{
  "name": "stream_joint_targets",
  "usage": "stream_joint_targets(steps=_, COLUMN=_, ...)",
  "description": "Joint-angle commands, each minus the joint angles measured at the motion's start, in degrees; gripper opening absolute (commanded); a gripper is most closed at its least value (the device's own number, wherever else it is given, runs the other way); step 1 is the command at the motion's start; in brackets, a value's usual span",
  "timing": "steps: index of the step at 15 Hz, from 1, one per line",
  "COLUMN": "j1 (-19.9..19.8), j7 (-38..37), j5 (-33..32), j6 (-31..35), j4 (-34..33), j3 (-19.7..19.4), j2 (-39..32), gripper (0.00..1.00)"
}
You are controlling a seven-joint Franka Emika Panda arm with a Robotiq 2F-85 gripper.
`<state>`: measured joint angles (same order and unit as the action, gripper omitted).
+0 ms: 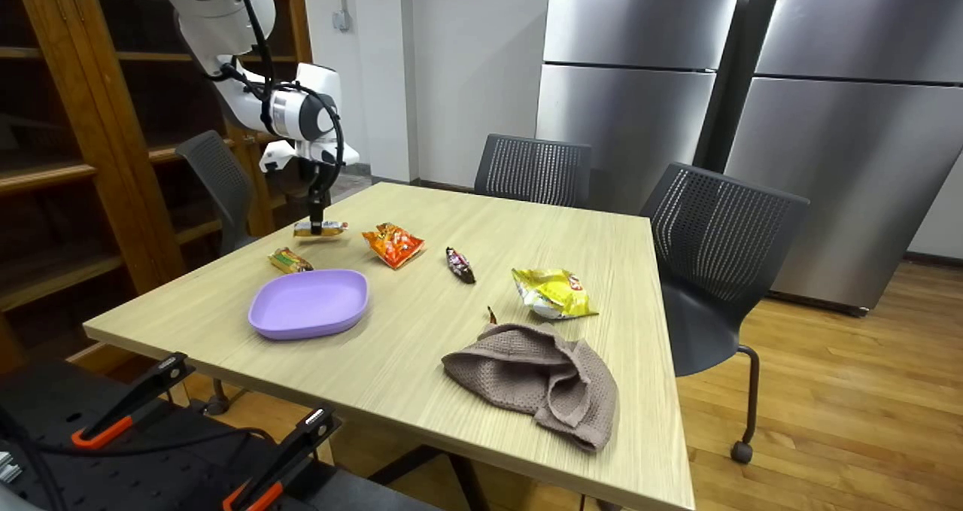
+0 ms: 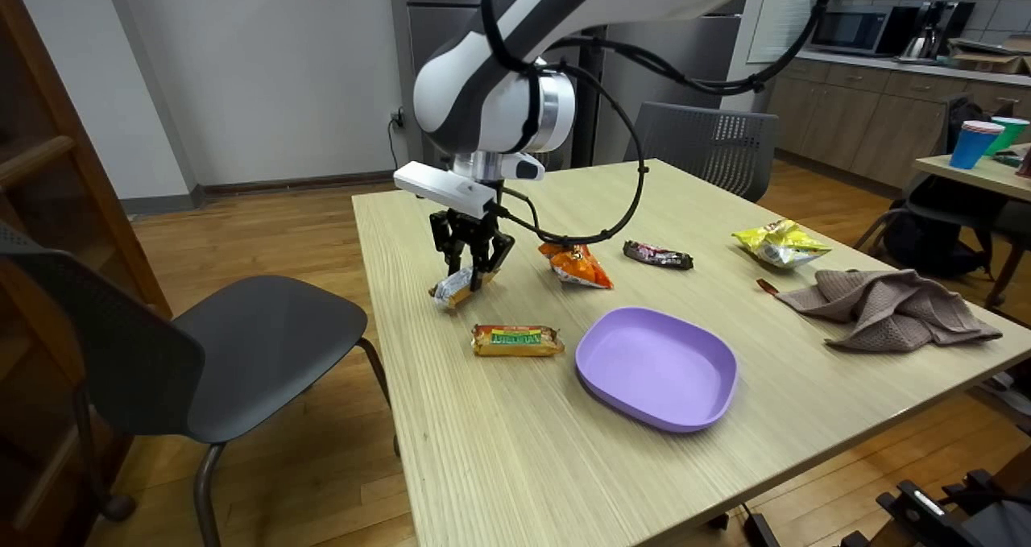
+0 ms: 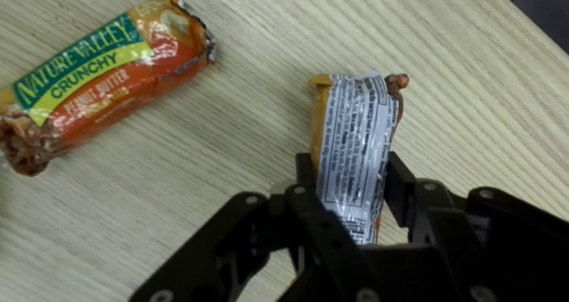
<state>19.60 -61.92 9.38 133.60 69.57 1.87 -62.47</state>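
In an exterior view, from left to right: a dark grey plastic chair point(image 2: 270, 354) stands beside a pale, wood-grained table point(image 2: 483, 458). Near the table's left edge, a black two-fingered gripper point(image 3: 350, 165) points downward and grips an oblong snack bar in a glossy gold-and-orange wrapper point(image 3: 358, 128); the wrist view shows the fingers point(image 3: 400, 186) pressed against its long sides and its white, printed panel facing upward. Whether the bar touches the wood cannot be told. Just beside it, apart from the gripper, lies a second oblong bar in a gold, green and red wrapper point(image 2: 517, 341), label upward. Next are a crumpled orange foil bag point(image 2: 580, 268) and, nearer the camera, a shallow purple plate with rounded corners point(image 2: 656, 370). Beyond the plate lies a slim bar in a dark, glossy wrapper point(image 2: 658, 254). Farther right are a puffed yellow-and-white foil bag point(image 2: 780, 243) and a rumpled taupe waffle-weave cloth point(image 2: 894, 313), with a slender reddish-brown tip point(image 2: 768, 287) showing at the cloth's left end.
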Motion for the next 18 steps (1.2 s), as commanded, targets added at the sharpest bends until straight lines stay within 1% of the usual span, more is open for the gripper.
stream_joint_targets(steps=1, j1=0.25, j7=-0.46, j5=-0.86, j6=-4.72, j4=1.16, j3=0.01, j2=3.06, gripper=0.16)
stream_joint_targets(steps=6, j1=0.64, j7=-0.82, j5=-1.74, j6=-7.91, j4=3.10, j3=-0.40, j2=5.96, gripper=0.16)
stream_joint_targets(steps=10, j1=0.84, j7=-0.93, j5=-2.33, j6=-8.67, j4=6.06, j3=-0.62, j2=8.40, gripper=0.16)
stream_joint_targets(steps=14, j1=0.85, j7=-0.75, j5=-2.94, j6=-7.77, j4=11.22, j3=-0.85, j2=11.58, gripper=0.16)
stream_joint_targets(steps=18, j1=0.88, j7=-0.74, j5=-4.03, j6=-5.78, j4=17.99, j3=-1.29, j2=15.46, gripper=0.16)
